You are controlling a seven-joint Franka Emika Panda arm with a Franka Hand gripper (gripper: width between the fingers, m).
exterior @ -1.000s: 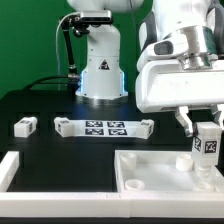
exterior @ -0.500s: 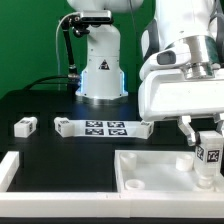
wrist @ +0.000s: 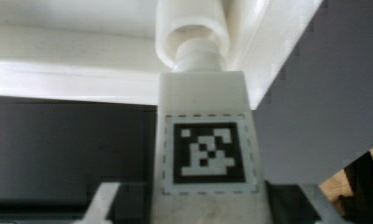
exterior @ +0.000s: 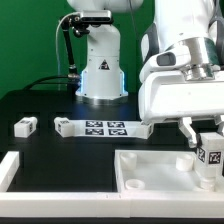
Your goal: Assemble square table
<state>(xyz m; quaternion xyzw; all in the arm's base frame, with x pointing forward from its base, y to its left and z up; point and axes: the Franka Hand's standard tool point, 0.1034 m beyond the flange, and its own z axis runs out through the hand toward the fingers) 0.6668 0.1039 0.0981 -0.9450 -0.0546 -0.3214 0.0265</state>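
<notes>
The square table's white panel lies recessed face up at the front of the exterior view's right. My gripper is shut on a short white tagged leg and holds it upright over the panel's near right corner, beside a round hole. In the wrist view the leg fills the middle between my fingers, its round screw tip pointing at the white panel. Whether the tip touches the panel is hidden. A second leg lies at the exterior view's left.
The marker board lies at the table's middle in front of the robot base. A long white border bar runs along the front of the exterior view's left. A black cable trails at the back left.
My gripper has moved down and slightly toward the exterior view's right with the leg in it, bringing the leg closer to the panel's corner. The grip has not changed.
</notes>
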